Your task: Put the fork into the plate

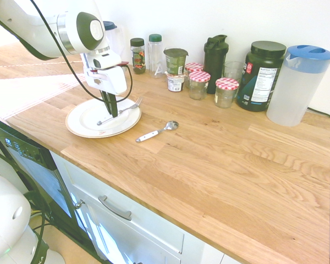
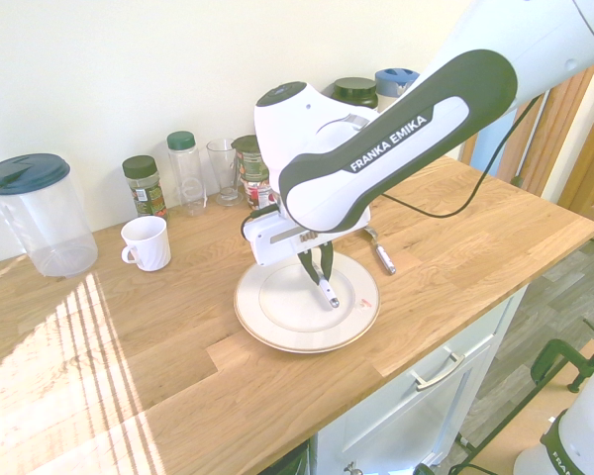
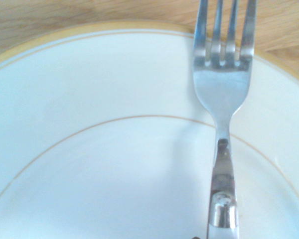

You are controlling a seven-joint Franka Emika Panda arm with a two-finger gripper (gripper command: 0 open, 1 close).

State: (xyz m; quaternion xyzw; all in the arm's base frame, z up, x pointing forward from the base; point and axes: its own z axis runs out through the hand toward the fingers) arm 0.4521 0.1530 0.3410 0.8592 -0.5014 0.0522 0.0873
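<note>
Wooden countertop (image 1: 220, 159) bearing the plate (image 1: 82, 122). Above the plate, the gripper (image 1: 112, 109), jaws pinching the fork (image 1: 127, 106) by its handle, tines overhanging the rim. Best practice: lower until the fork rests flat, centred, then release. Spoon (image 1: 157, 131) lies just beside the plate.

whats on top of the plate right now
A white-handled metal fork, gripped by the end effector, over the round white plate. Whether the fork rests on it is unclear; the end effector hides some.
</note>
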